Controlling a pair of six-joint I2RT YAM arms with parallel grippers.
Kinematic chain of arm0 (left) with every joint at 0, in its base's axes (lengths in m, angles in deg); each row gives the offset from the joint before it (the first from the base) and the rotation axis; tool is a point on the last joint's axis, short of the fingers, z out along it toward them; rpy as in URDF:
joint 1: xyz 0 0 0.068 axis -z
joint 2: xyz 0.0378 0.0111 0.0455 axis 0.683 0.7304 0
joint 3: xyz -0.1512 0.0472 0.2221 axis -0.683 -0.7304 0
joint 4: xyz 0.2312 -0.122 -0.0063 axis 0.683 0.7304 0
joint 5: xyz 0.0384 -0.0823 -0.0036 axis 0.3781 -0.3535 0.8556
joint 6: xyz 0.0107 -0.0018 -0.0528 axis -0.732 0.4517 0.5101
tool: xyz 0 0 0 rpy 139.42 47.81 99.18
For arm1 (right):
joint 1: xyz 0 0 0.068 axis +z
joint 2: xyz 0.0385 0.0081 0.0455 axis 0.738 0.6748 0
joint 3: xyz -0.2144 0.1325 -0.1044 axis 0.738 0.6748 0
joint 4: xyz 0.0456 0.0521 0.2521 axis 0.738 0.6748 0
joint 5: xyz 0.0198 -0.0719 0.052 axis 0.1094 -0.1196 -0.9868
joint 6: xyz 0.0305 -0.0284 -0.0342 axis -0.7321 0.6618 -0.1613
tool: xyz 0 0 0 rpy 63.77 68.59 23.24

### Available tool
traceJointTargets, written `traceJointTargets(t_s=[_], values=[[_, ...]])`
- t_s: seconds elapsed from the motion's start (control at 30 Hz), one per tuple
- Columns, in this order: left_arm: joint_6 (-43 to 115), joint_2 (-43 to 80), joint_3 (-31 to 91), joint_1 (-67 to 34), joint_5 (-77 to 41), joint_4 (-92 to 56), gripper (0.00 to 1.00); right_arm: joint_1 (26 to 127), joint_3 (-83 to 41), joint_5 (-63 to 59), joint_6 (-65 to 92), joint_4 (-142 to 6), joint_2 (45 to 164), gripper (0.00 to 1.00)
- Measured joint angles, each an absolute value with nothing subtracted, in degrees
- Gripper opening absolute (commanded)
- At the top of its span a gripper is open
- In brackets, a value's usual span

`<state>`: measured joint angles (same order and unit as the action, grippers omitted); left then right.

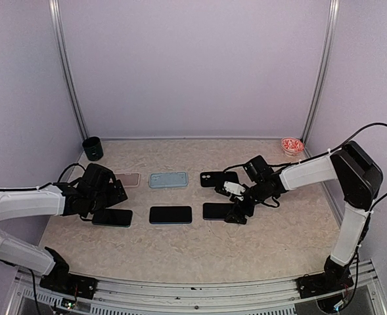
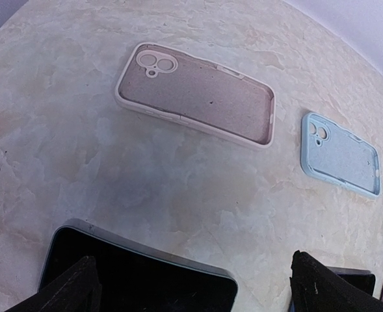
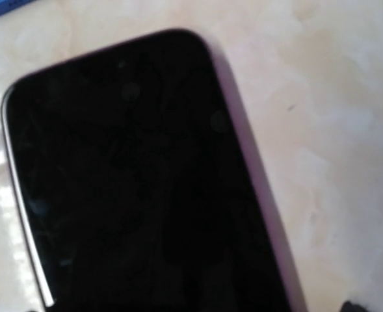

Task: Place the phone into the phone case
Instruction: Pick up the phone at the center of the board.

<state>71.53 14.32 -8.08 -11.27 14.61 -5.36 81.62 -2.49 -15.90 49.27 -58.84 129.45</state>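
Observation:
Three phones lie face up in a row: left phone (image 1: 112,217), middle phone (image 1: 170,214) and right phone (image 1: 217,211). Behind them lie a pink case (image 1: 130,179), a light blue case (image 1: 168,179) and a black case (image 1: 217,178), all empty. My left gripper (image 1: 111,200) hangs open over the left phone's (image 2: 139,279) far edge, with a finger (image 2: 71,292) on each side and the pink case (image 2: 198,101) just ahead. My right gripper (image 1: 238,211) is open, low over the right phone (image 3: 132,182), whose purple edge shows. Only one fingertip (image 3: 359,305) shows, off that edge.
A black cup (image 1: 92,148) stands at the back left corner and a red-and-white bowl (image 1: 292,145) at the back right. Metal posts and lilac walls close the table on three sides. A cable hangs along the right arm.

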Motion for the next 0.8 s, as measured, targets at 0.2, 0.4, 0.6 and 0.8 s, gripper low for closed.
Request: traceJointTargets(t_s=[0.2,0.4,0.6,0.8], values=[[71.83,14.17,-8.32,-10.72,14.59,-5.64,0.99,81.27,-3.13,-16.82,49.07,-58.39,129.93,0.97],[72.09,13.18,-8.42,-10.46,14.57,-5.69,0.99,81.25,-3.78,-17.48,47.5,-57.38,130.13,0.93],[72.23,12.46,-8.45,-10.41,14.57,-5.84,0.99,83.44,-3.74,-14.64,45.29,-57.27,129.78,0.93],[72.23,12.44,-8.73,-10.33,14.29,-6.52,0.99,85.56,-3.74,-11.2,43.37,-56.68,129.36,0.92]])
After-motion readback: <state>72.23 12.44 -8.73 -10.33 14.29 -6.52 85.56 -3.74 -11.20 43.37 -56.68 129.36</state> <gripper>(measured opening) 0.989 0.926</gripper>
